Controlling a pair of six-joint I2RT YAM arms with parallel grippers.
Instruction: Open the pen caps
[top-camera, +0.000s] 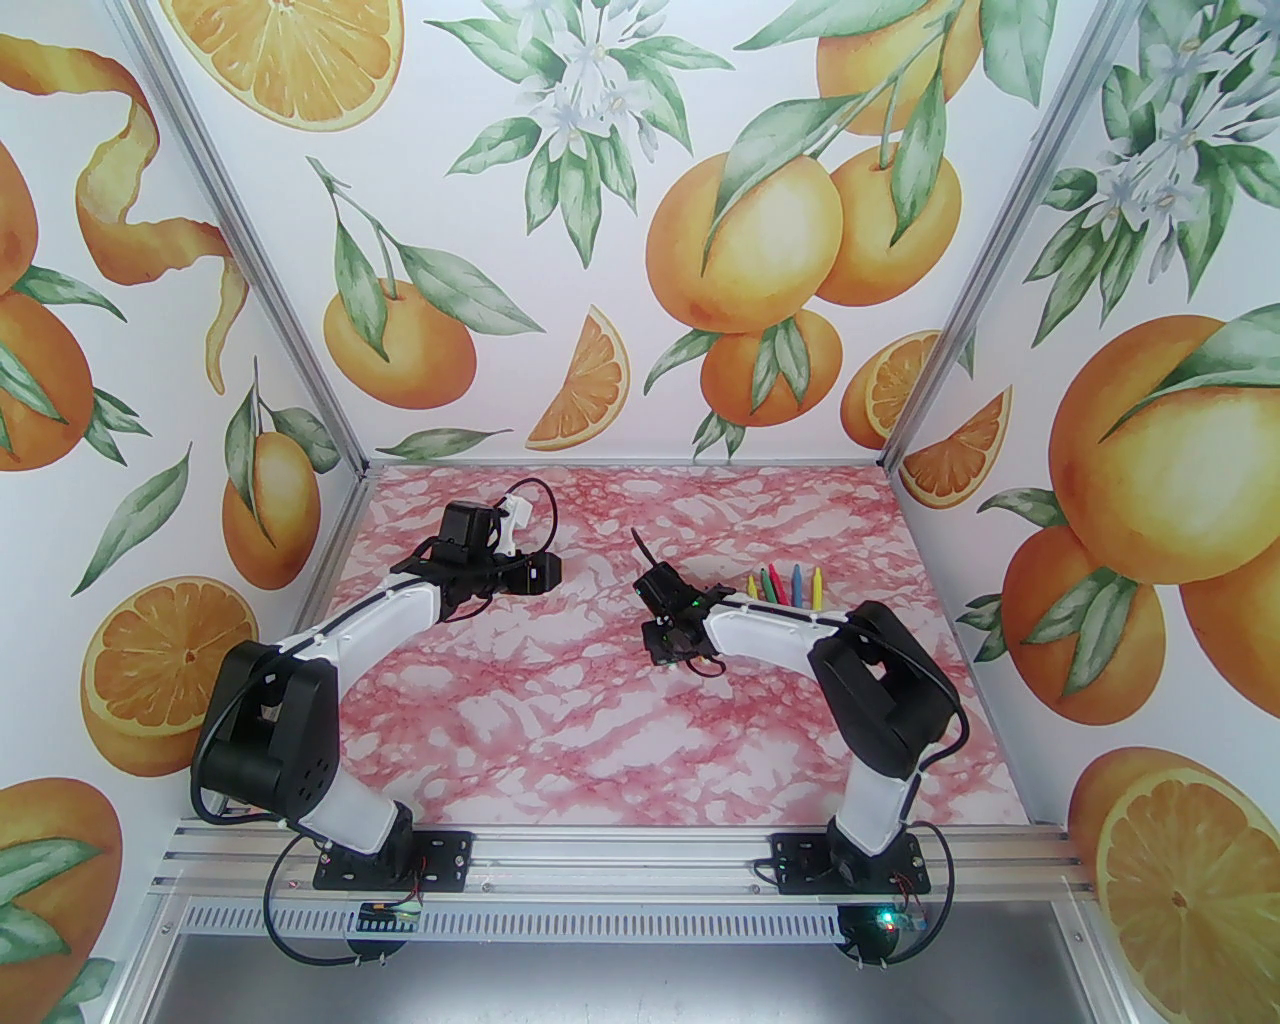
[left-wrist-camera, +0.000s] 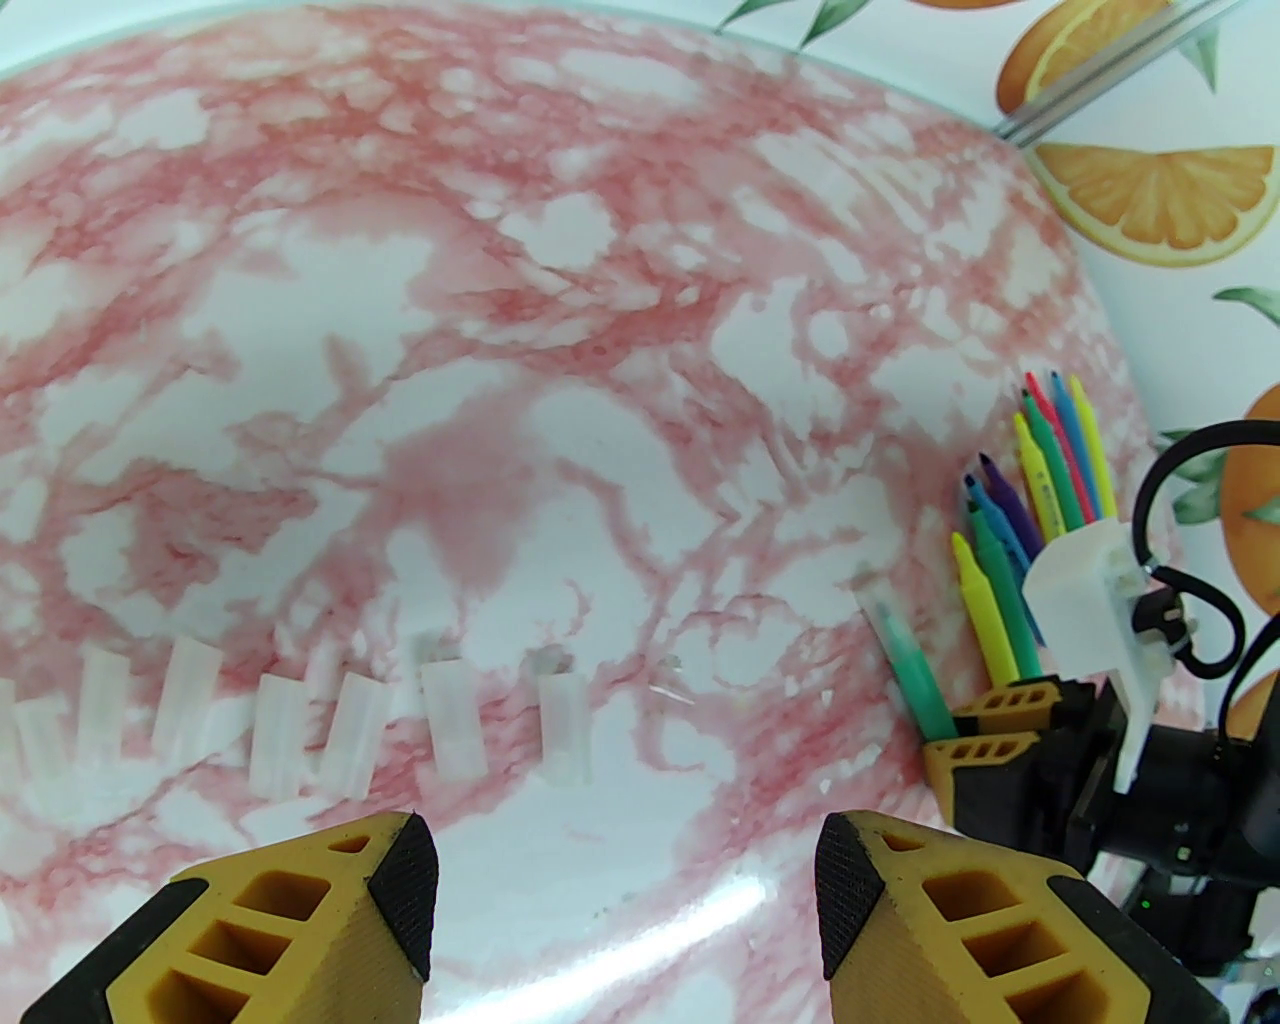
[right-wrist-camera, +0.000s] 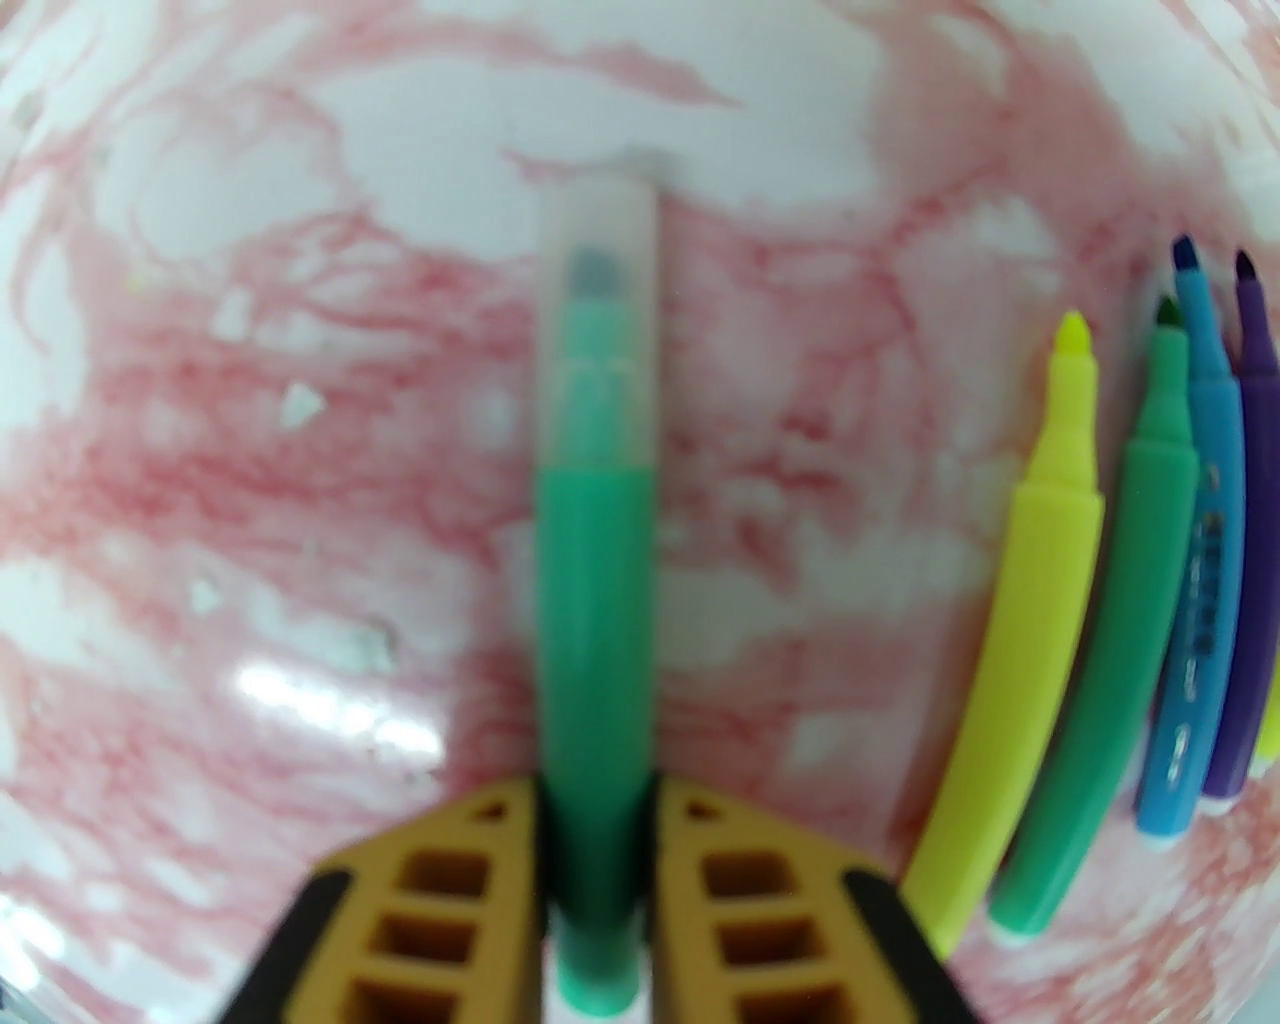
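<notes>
**Two-arm pen station, seen from above and from both wrists.** The right fingers (right-wrist-camera: 720, 870) are clenched on the lower barrel of a green pen (right-wrist-camera: 595, 600), one finger on each side. The pen juts straight out ahead of them.

A translucent, colourless pen cap (right-wrist-camera: 597, 300) sits on the pen's far end, with the dark nib showing dimly through it. This wrist view is blurred, so finer detail cannot be read. Whether the capped end touches the pink-marbled table (top-camera: 620, 720) cannot be told either.

In the top view the held pen is at the end of the right arm (top-camera: 770, 625), near the middle of the table. It points away from the arm bases and slightly left.

The left fingers (left-wrist-camera: 400, 880) are released, wide apart, with nothing between them, hovering above the table. The left arm (top-camera: 370, 620) reaches over the far left part of the table, apart from the held pen.

Ahead of the left fingers, several loose caps (left-wrist-camera: 355, 730) of the same translucent plastic lie in a rough row on the table. Some touch and some lie apart.

A group of uncapped pens (top-camera: 785, 585) lies side by side on the table just right of the right fingers, nibs toward the far wall. Nearest the held pen are a yellow pen (right-wrist-camera: 1030, 600), a second green pen (right-wrist-camera: 1110, 620), a blue pen (right-wrist-camera: 1200, 560) and a purple pen (right-wrist-camera: 1255, 480), each touching the next. Further pens in several colours lie beyond them.
</notes>
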